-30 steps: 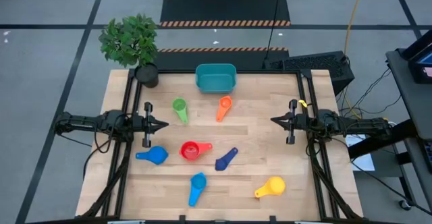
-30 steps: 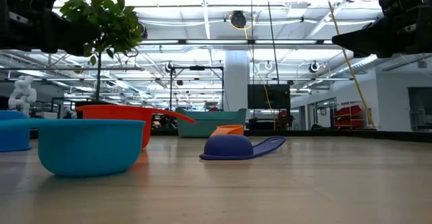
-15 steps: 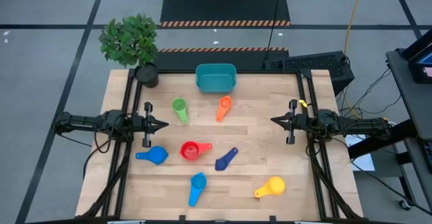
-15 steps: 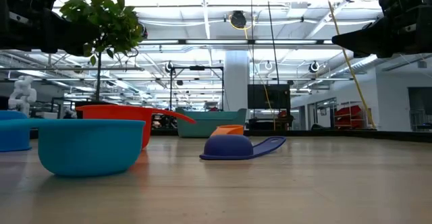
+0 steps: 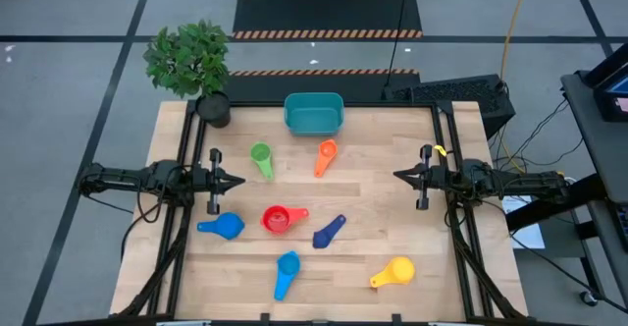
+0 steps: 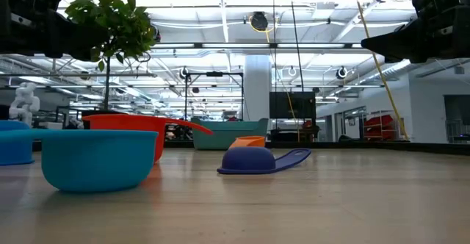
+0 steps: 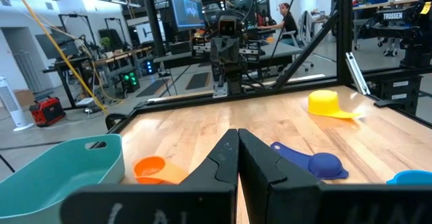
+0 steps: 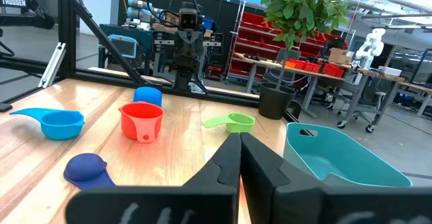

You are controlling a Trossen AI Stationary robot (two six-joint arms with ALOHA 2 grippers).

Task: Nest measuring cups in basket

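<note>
Several measuring cups lie apart on the wooden table: green (image 5: 260,157), orange (image 5: 326,156), red (image 5: 279,218), dark blue (image 5: 329,232), blue (image 5: 224,227), lighter blue (image 5: 286,272) and yellow (image 5: 393,272). The dark blue cup (image 6: 257,159) lies mouth down. The teal basket (image 5: 314,115) stands at the far edge in the middle, with nothing in it. My left gripper (image 5: 240,181) hovers level at the table's left side, shut and holding nothing (image 7: 237,143). My right gripper (image 5: 397,176) hovers level at the right side, also shut and holding nothing (image 8: 240,146).
A black plant pot (image 5: 213,108) with a leafy plant (image 5: 188,56) stands at the table's far left corner, beside the basket. Black frame rails (image 5: 446,139) run along the left and right sides. Bare wood lies between the cups.
</note>
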